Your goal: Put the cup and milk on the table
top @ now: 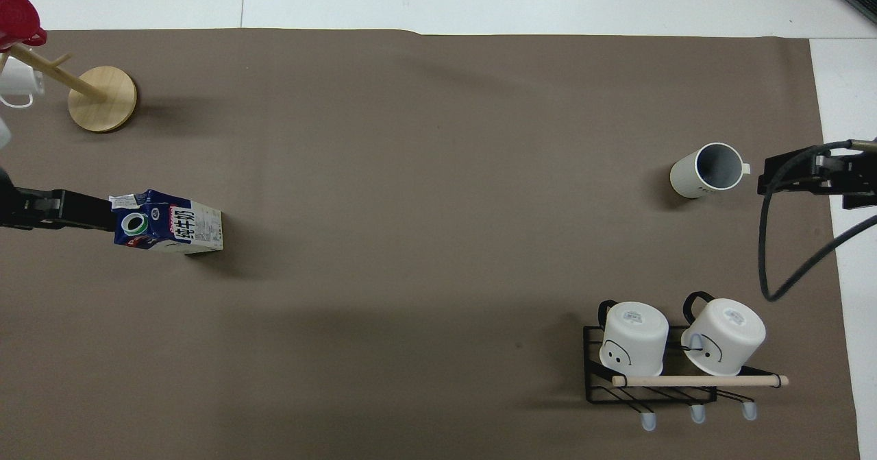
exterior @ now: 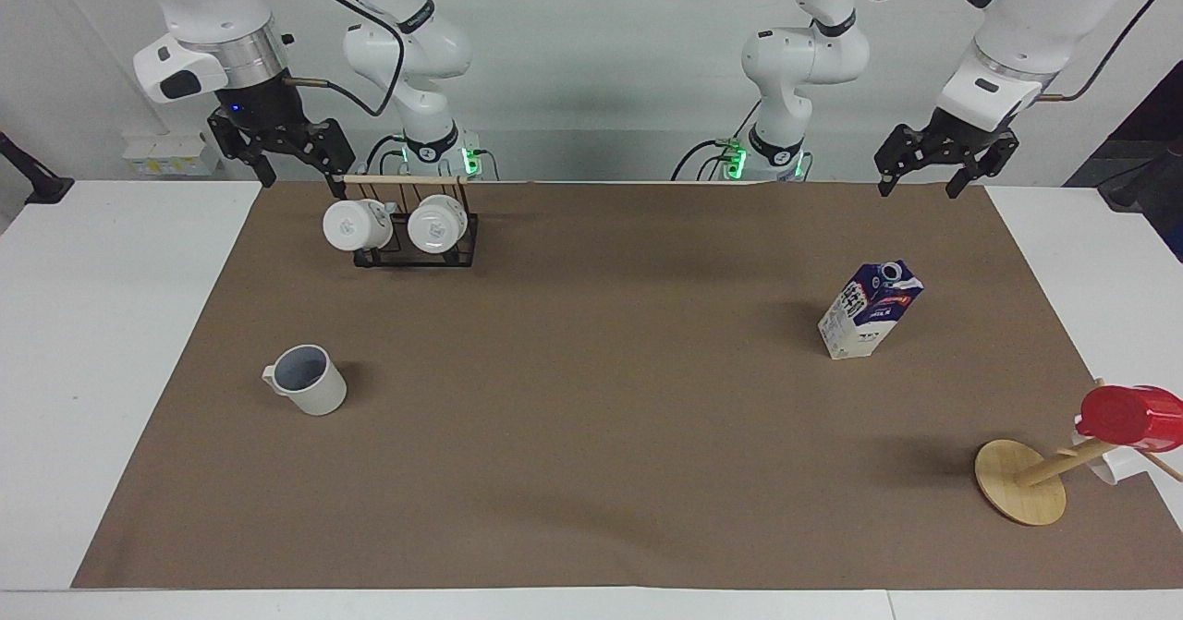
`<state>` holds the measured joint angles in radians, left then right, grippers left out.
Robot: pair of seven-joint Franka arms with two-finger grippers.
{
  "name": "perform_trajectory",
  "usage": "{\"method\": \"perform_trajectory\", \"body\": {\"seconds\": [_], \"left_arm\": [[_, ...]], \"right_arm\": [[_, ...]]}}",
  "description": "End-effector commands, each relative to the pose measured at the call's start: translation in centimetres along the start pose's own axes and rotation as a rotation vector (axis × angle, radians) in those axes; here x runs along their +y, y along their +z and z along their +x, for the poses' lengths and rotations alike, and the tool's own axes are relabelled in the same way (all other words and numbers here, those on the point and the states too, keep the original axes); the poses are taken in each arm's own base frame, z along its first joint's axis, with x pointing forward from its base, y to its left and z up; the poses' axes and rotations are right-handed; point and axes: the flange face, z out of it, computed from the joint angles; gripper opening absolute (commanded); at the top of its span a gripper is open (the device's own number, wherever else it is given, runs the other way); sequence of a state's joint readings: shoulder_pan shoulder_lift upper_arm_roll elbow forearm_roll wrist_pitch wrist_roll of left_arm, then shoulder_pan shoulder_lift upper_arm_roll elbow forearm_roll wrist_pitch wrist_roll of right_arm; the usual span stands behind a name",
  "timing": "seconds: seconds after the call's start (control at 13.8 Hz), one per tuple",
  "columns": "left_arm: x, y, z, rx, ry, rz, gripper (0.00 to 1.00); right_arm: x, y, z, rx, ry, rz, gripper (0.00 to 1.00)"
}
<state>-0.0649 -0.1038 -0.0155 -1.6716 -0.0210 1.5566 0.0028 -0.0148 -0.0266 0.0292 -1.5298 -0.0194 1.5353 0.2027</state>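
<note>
Here the mug (exterior: 309,380) and milk carton (exterior: 870,310) are standing well apart on the desk (exterior: 591,472), each toward one end, while the left hand (exterior: 933,169) and right hand (exterior: 288,160) are hanging above, fingers apart, holding nothing.

facing view: high, across table (exterior: 111,343), faces robots, arm bases along frame top
overhead view: steeply down from robots' end, wide
shared: whole brown sheet (top: 438,240), views half a turn apart
</note>
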Motion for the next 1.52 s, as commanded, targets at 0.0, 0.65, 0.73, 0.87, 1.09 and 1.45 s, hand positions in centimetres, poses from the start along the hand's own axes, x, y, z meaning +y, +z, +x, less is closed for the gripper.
{"method": "perform_trajectory", "body": {"seconds": [0.0,0.65,0.73,0.87,1.09,1.45], "left_arm": [[-0.13,-0.42,-0.26,-0.007,-0.01,0.016,1.0],[0.28,-0.34,-0.41,-0.016,-0.002,0.015,1.0],[0.53,-0.39,-0.28,-0.009,0.003,0.015,1.0],[0.05,-0.38,-0.31,-0.012,-0.008,0.015,1.0],[-0.43,-0.37,-0.32,-0.013,-0.017,0.014,1.0],[-0.43,-0.44,-0.39,-0.013,-0.016,0.014,1.0]], "right_arm": [[0.11,0.0,0.07,0.002,-0.028,0.023,1.0],[0.29,-0.03,0.13,0.001,-0.016,0.021,1.0],[0.28,0.06,0.17,-0.001,-0.014,0.021,1.0],[0.2,-0.03,0.11,0.001,-0.016,0.021,1.0],[0.29,-0.03,0.13,0.001,-0.014,0.021,1.0],[0.29,-0.03,0.13,0.001,-0.014,0.021,1.0]]}}
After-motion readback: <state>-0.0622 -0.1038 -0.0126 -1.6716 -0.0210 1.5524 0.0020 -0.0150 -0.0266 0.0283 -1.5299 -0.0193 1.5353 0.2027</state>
